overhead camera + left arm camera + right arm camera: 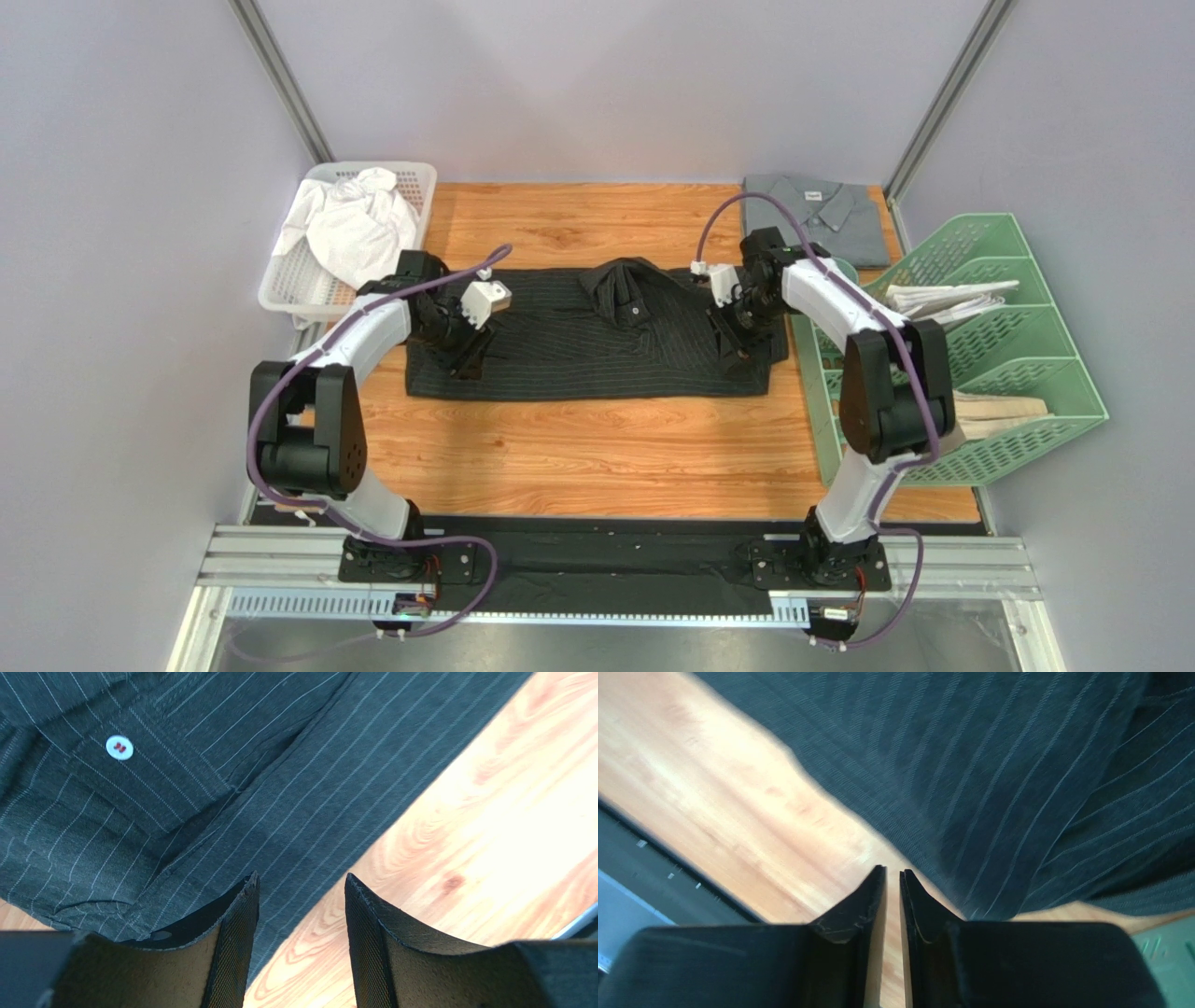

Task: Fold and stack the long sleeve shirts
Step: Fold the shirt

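The black pinstriped long sleeve shirt (589,343) lies spread across the middle of the table, its collar bunched at the back edge. The grey shirt (821,210) sits folded at the back right corner. My left gripper (470,360) hovers open over the black shirt's near left edge; in the left wrist view its jaws (300,882) straddle the hem of the shirt (281,763), near a white button (119,747). My right gripper (739,350) is at the shirt's near right corner. Its jaws (892,871) stand a thin slit apart over bare wood, beside the cloth (1018,763), holding nothing.
A white basket (288,287) holding a crumpled white cloth (358,224) stands at the back left. A green divided rack (1010,322) with papers stands along the right edge. Bare wood runs in front of the shirt, up to the black rail at the near edge.
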Motion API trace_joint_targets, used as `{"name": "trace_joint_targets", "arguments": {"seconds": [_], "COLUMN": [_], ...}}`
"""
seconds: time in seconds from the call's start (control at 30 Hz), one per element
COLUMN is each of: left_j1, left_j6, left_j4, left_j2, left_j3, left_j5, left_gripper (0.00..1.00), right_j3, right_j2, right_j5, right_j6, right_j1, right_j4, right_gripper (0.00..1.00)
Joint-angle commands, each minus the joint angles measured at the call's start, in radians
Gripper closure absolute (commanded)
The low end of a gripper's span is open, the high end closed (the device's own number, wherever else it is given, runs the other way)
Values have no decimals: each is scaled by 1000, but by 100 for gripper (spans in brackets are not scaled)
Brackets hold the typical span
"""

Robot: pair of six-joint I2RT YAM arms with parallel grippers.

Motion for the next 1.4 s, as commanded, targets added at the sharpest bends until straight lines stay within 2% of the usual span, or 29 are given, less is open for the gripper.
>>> {"name": "trace_joint_targets", "arguments": {"seconds": [0.0, 0.1, 0.27, 0.47, 0.67, 0.8, 0.9, 0.93, 1.0, 1.1, 1.13, 1.17, 1.2, 1.33, 1.37], "left_j1": [4, 4, 4, -2, -4, -4, -2, -1, -1, -1, -1, -1, -1, -1, -1], "left_j6": [28, 31, 67, 173, 224, 239, 217, 207, 160, 91, 47, 29, 3, -102, -176], "left_j4": [-4, 3, -30, -50, -120, -158, -195, -195, -186, -142, -120, -113, -93, -16, 14], "left_j2": [37, 63, 153, 141, 54, -50, -157, -188, -274, -360, -377, -405, -420, -495, -532], "left_j3": [53, 71, 117, 7, -81, -116, -87, -78, -50, -18, -10, 5, 11, 2, -16], "left_j5": [-63, -78, -118, -139, -135, -106, -6, 23, 109, 201, 225, 279, 302, 436, 459], "left_gripper": [46, 46, 48, 50, 52, 52, 48, 45, 42, 36, 22, 5, 1, 1, 1], "right_j3": [82, 124, 135, 1, -137, -84, 39, 64, 131, 189, 212, 240, 318, 514, 548], "right_j2": [149, 238, 275, 212, 99, 10, -80, -97, -133, -148, -139, -125, -77, 71, 103], "right_j5": [111, 188, 205, 98, 102, 46, -106, -153, -165, -96, -24, 14, 47, 139, 156], "right_j6": [34, 52, 63, 91, 62, 25, 40, 55, 100, 123, 112, 96, 35, -119, -150], "right_j1": [-17, -21, -11, 11, 11, 11, 20, 28, 75, 155, 176, 219, 241, 314, 347], "right_j4": [119, 140, 95, -43, -86, -142, -180, -163, -130, 23, 48, 68, 71, 42, 41], "right_gripper": [85, 86, 86, 84, 82, 77, 69, 64, 58, 46, 37, 34, 33, 33, 33]}}
